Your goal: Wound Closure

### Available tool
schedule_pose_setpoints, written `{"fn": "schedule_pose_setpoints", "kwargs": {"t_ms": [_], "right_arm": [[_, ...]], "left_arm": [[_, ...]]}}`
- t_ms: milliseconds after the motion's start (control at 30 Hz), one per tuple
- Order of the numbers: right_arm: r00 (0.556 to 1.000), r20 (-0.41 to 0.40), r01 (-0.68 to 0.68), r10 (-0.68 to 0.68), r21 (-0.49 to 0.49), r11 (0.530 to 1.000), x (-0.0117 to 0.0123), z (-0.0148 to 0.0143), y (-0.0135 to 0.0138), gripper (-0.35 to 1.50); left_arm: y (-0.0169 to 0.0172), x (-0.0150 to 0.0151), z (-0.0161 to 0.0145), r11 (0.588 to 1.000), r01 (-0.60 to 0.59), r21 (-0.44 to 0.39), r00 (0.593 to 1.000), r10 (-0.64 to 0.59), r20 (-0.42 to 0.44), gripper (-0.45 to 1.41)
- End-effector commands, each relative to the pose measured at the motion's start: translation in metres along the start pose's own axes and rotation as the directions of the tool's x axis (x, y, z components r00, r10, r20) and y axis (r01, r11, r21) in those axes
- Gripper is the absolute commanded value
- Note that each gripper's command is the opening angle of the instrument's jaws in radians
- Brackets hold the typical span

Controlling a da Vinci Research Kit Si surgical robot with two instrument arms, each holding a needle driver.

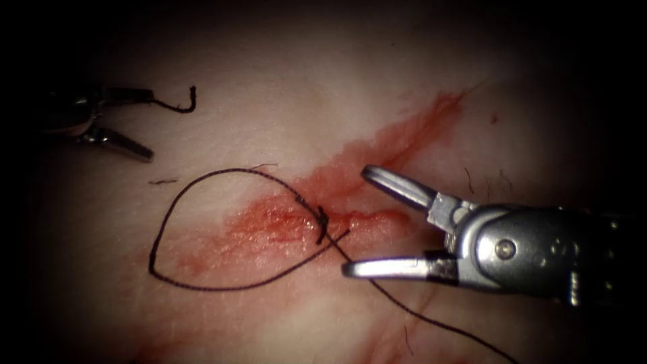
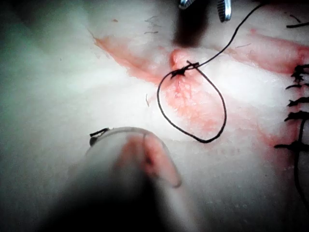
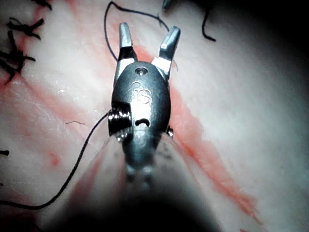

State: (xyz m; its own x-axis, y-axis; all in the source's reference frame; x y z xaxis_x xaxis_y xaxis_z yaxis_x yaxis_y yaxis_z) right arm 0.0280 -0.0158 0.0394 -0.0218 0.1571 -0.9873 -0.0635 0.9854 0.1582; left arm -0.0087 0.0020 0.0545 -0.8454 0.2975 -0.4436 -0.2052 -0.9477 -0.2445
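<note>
On the tissue a red-stained cut runs diagonally. A dark knot sits on the cut, and a wide loop of thread lies out to its left. A long tail of thread trails toward the lower right. My right tool stands open just right of the knot, holding nothing; its spread jaws are bare. My left tool is open at the far left, away from the cut. A short cut end of thread curls from its upper jaw tip. The loop and knot lie beyond the left tool.
Several earlier stitches with dark thread ends line another part of the cut, also seen as dark stitch ends. Red fluid stains the tissue around the knot. Small loose thread bits lie on the tissue.
</note>
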Motion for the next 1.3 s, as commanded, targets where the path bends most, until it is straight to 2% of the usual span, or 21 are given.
{"fn": "schedule_pose_setpoints", "kwargs": {"t_ms": [33,200,400,433,533,633,700,733,767,833,900,1033,1167,1300], "right_arm": [[1.0,-0.002,0.002,-0.002,0.0,1.0,-0.0001,0.0009,0.0002,1.3],[1.0,-0.001,-0.009,0.009,-0.003,1.0,-0.0002,0.0009,0.0001,1.3],[1.0,0.0,-0.014,0.014,-0.005,1.0,-0.0003,0.0009,0.0001,1.31],[1.0,-0.001,-0.014,0.014,-0.005,1.0,-0.0002,0.0008,0.0001,1.31],[1.0,-0.001,-0.014,0.014,-0.005,1.0,-0.0002,0.0008,0.0001,1.31],[1.0,0.0,-0.02,0.02,-0.008,1.0,-0.0002,0.0008,0.0001,1.31],[1.0,0.003,-0.02,0.02,-0.013,1.0,-0.0002,0.0008,0.0001,1.31],[1.0,0.003,-0.02,0.02,-0.013,1.0,-0.0002,0.0008,0.0001,1.31],[1.0,0.003,-0.02,0.02,-0.013,1.0,-0.0002,0.0008,0.0001,1.31],[1.0,0.003,-0.02,0.02,-0.013,1.0,-0.0002,0.0008,0.0001,1.31],[1.0,0.003,-0.02,0.02,-0.013,1.0,-0.0002,0.0009,0.0,1.31],[1.0,0.002,-0.021,0.021,-0.012,1.0,0.0,0.0009,-0.0002,1.31],[1.0,0.002,-0.027,0.027,-0.012,1.0,0.0001,0.001,-0.0003,1.31],[1.0,0.002,-0.027,0.027,-0.012,1.0,0.0001,0.001,-0.0003,1.31]], "left_arm": [[0.0002,-0.0001,0.0009,1.0,-0.001,-0.01,1.0,0.001,0.0,1.15],[0.0011,-0.0008,0.0014,0.999,0.015,-0.051,1.0,-0.015,-0.008,1.27],[0.0011,0.0012,-0.0018,0.983,0.157,-0.089,0.987,-0.158,0.003,1.23],[0.0013,0.0022,-0.0033,0.967,0.232,-0.103,0.973,-0.232,0.013,1.2],[0.0014,0.0032,-0.0051,0.948,0.295,-0.12,0.955,-0.294,0.022,1.16],[0.0016,0.0036,-0.0062,0.879,0.452,-0.152,0.892,-0.451,0.038,1.15],[0.0018,0.0033,-0.0062,0.79,0.583,-0.189,0.81,-0.584,0.057,1.13],[0.0019,0.0031,-0.0061,0.757,0.615,-0.222,0.783,-0.619,0.06,1.13],[0.002,0.0026,-0.0053,0.701,0.643,-0.308,0.744,-0.667,0.033,1.11],[0.0021,0.0017,-0.0042,0.636,0.667,-0.388,0.691,-0.723,0.003,1.11],[0.0027,0.0002,-0.002,0.597,0.666,-0.446,0.662,-0.749,-0.014,1.13],[0.0034,-0.0016,0.0019,0.621,0.629,-0.466,0.708,-0.706,0.015,1.18],[0.005,-0.003,0.0031,0.574,0.664,-0.479,0.682,-0.728,0.073,1.18],[0.0064,-0.004,0.0029,0.527,0.707,-0.472,0.653,-0.742,0.149,1.18]]}}
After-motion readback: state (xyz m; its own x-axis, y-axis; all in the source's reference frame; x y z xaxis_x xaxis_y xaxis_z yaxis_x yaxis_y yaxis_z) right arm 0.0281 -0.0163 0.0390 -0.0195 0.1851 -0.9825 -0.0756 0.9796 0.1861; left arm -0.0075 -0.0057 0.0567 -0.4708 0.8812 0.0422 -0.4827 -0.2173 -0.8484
